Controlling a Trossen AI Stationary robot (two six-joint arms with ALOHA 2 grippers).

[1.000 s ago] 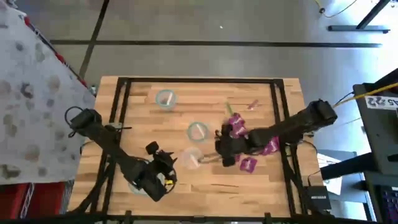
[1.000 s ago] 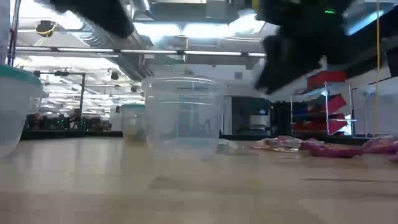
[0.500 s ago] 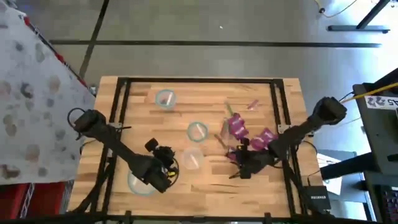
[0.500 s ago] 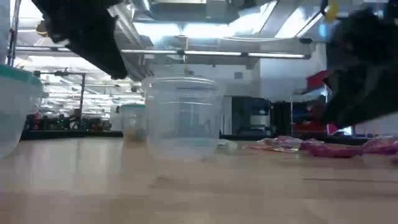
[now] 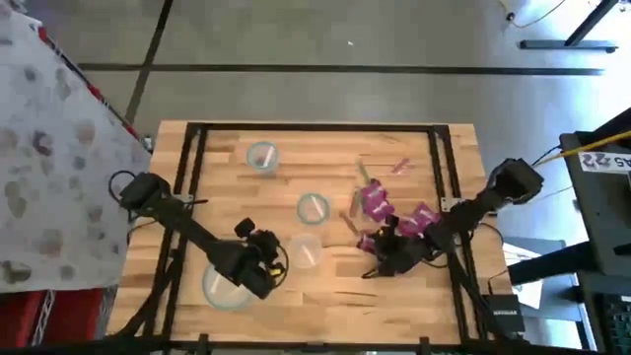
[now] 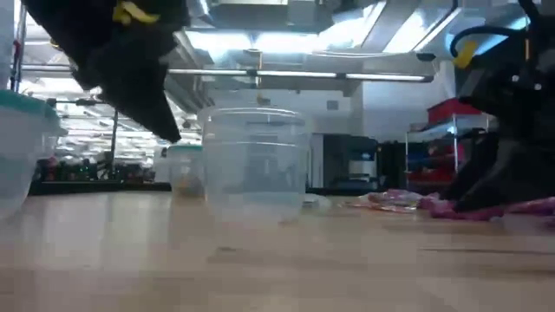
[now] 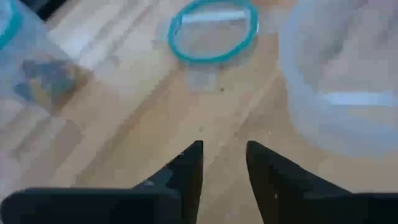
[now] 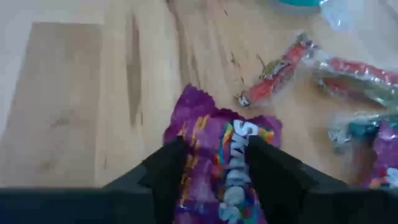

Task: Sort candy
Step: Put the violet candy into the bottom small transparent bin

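Observation:
The candy (image 5: 375,202) lies loose on the table's right half: magenta-purple packets, with thin red and greenish pieces (image 8: 273,71) beside them. One purple packet (image 8: 227,155) lies flat on the wood. My right gripper (image 8: 217,165) is open just over it, low at the table (image 6: 486,195), with one finger on each side of the packet's near end. My left gripper (image 7: 224,165) is open and empty. It hovers near the front of the table (image 5: 264,258), beside a clear bowl (image 5: 306,251). My right gripper comes down on the purple packet's near end (image 8: 217,134) from above and slanting, with one finger on each side. I cannot tell whether the fingers touch the wrapper. The packet lies flat on the table.
A teal-rimmed bowl (image 5: 262,156) stands far left of centre, another (image 5: 313,207) at centre, and a larger one (image 5: 225,288) at the near left under my left arm. The clear bowl (image 6: 253,160) stands between the arms. A black frame (image 5: 442,177) runs around the table.
My right gripper has moved from beside the clear bowl toward the table's right and near edges. It has come down low over a purple packet. My left gripper has dropped somewhat and edged toward the clear bowl.

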